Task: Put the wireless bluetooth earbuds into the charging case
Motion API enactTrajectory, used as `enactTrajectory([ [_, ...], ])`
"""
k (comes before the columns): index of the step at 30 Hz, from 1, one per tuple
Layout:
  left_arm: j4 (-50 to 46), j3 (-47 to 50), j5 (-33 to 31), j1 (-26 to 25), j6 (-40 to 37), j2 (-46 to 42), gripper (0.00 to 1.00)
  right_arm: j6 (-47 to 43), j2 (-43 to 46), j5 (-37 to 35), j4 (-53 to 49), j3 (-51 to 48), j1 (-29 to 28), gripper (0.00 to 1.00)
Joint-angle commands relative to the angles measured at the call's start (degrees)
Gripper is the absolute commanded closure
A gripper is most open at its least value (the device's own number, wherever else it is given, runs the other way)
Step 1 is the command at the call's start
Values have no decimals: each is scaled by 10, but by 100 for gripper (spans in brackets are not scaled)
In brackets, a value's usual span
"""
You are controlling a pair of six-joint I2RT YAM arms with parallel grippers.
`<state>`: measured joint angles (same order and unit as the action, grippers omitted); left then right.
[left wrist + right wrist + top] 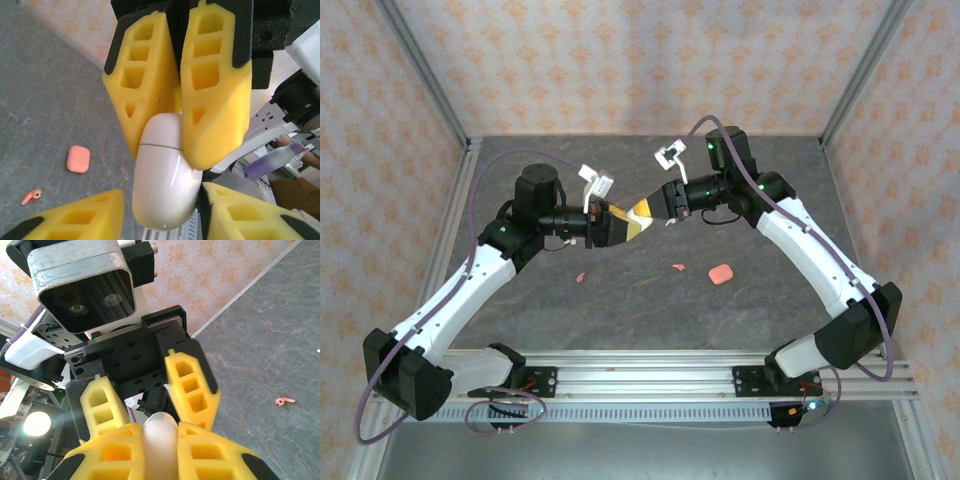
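A white charging case [642,211] hangs in mid-air over the table's middle, lid closed, between the two grippers. My right gripper [160,429] is shut on one end of the white case [160,456]. My left gripper [162,192] has its yellow fingers on either side of the other end of that case [165,162], with a narrow gap on one side. A salmon-pink case [721,273] lies closed on the table. One pink earbud [678,267] lies beside it and another pink earbud [580,277] lies further left. The pink case [78,159] and a pink earbud [31,196] also appear below in the left wrist view.
The dark grey table [650,310] is fenced by metal posts and patterned walls at the back and sides. A slotted aluminium rail [650,380] with the arm bases runs along the near edge. A pink earbud [285,401] lies on the table in the right wrist view.
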<state>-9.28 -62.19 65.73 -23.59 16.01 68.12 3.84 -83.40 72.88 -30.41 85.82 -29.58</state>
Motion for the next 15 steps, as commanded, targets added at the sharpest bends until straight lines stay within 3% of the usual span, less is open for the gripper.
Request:
enactTrajectory([
  [1, 23, -23, 4, 2, 2, 5, 66, 1, 15, 25, 22, -3, -5, 96],
  [9, 32, -20, -2, 2, 15, -1, 88, 6, 13, 27, 33, -15, -7, 96],
  [13, 56, -8, -11, 3, 36, -10, 88, 18, 13, 29, 46, -20, -9, 96],
  [15, 65, -1, -16, 3, 42, -15, 80, 20, 13, 29, 45, -19, -9, 96],
])
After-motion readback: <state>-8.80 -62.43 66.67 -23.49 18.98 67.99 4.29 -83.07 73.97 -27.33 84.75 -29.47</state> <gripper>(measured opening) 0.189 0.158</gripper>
